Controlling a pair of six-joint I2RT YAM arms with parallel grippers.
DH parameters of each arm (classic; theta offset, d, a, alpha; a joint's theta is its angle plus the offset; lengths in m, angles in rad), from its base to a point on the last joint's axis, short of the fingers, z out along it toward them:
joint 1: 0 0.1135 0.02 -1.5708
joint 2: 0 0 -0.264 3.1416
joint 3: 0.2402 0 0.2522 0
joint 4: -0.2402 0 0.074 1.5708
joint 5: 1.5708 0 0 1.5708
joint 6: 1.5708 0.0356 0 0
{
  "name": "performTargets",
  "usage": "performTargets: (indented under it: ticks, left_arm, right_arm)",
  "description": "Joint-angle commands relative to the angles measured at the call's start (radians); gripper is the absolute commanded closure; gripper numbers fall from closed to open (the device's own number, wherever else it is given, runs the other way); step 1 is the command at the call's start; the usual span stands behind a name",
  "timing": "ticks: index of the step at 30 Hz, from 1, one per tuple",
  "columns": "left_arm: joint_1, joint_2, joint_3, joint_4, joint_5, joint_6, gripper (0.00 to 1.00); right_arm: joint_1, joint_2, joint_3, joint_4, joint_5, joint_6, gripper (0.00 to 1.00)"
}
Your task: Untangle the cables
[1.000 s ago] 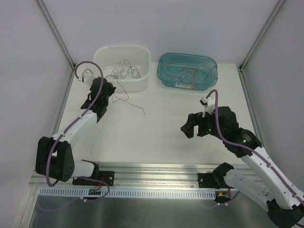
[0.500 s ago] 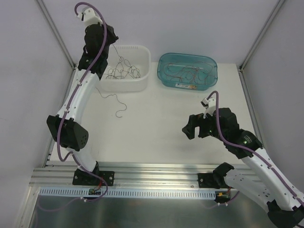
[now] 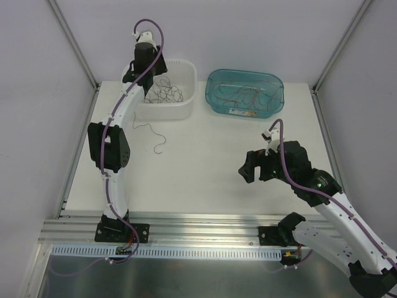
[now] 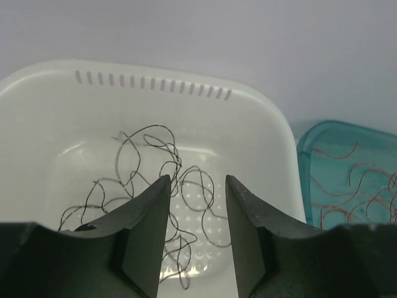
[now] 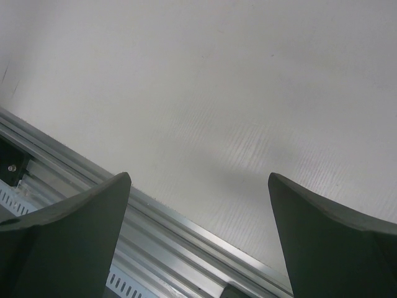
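Black cables [image 3: 164, 93] lie in a tangle inside the white basket [image 3: 186, 69]; the left wrist view shows them [image 4: 149, 155] on its perforated floor. One loose black cable [image 3: 156, 139] curls on the table in front of the basket. Red-brown cables [image 3: 245, 96] fill the teal bin [image 3: 214, 79], whose corner [image 4: 310, 180] also shows at the right in the left wrist view. My left gripper [image 3: 151, 73] [image 4: 196, 186] hovers over the basket, open, with nothing pinched. My right gripper [image 3: 248, 171] [image 5: 198, 180] hangs wide open and empty over bare table.
An aluminium rail [image 3: 198, 222] runs along the table's near edge, and it [image 5: 161, 217] lies just below my right fingers. White walls with metal corner posts [image 3: 74, 43] enclose the table on three sides. The left arm [image 3: 111, 146] stretches along the table's left side.
The left arm rose and reached from the table in front of the basket to above the basket, and its jaws opened. The loose black cable shifted left on the table. The right arm stayed still.
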Motion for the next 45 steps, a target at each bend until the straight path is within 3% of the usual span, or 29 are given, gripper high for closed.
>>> performTargets:
  ticks: [1,2,6,10,13,14,20,25,32,36,38,40,44,45]
  left_arm:
    - [0.004,-0.197,-0.074,0.039,0.050,0.029,0.58]
    - [0.004,-0.229,-0.109,0.039,0.047,0.024,0.54]
    - [0.004,-0.390,-0.359,0.039,0.026,0.016,0.25]
    - [0.011,-0.572,-0.611,0.042,-0.040,-0.016,0.15]
    - [0.030,-0.674,-0.824,0.091,-0.066,-0.079,0.14]
    - [0.033,-0.702,-0.946,0.175,-0.071,-0.079,0.15]
    - [0.082,-0.780,-1.347,0.664,-0.061,0.065,0.27]
    - [0.140,-0.645,-1.345,0.789,0.013,0.212,0.28]
    - [0.180,-0.478,-1.250,0.864,0.107,0.286,0.30]
    - [0.188,-0.401,-1.210,0.878,0.110,0.300,0.40]
    - [0.188,-0.395,-1.200,0.874,0.124,0.297,0.62]
    - [0.188,-0.420,-1.208,0.858,0.131,0.277,0.99]
    - [0.188,-0.527,-1.205,0.701,0.159,0.210,1.00]
    - [0.188,-0.577,-1.194,0.597,0.167,0.193,1.00]
  right_arm:
    - [0.004,-0.002,0.011,0.006,0.012,-0.008,0.02]
    - [0.004,-0.002,0.012,0.009,0.007,-0.005,0.02]
    - [0.004,-0.007,0.008,0.027,-0.019,0.015,0.02]
    - [0.004,-0.019,0.003,0.030,-0.025,0.023,0.02]
    - [0.004,-0.030,-0.004,0.030,-0.025,0.024,0.02]
    - [0.004,-0.033,-0.007,0.030,-0.027,0.024,0.02]
    - [0.006,-0.033,-0.014,0.039,-0.038,0.033,0.02]
    - [0.004,-0.033,-0.009,0.035,-0.034,0.033,0.02]
    - [0.004,-0.013,0.014,0.019,-0.028,0.033,0.02]
    - [0.004,0.010,0.028,0.015,-0.028,0.033,0.02]
    - [0.004,0.015,0.032,0.013,-0.030,0.035,0.02]
    - [0.004,0.022,0.037,0.016,-0.028,0.036,0.02]
    - [0.006,0.022,0.034,0.024,-0.033,0.043,0.02]
    - [0.006,0.021,0.032,0.030,-0.033,0.043,0.02]
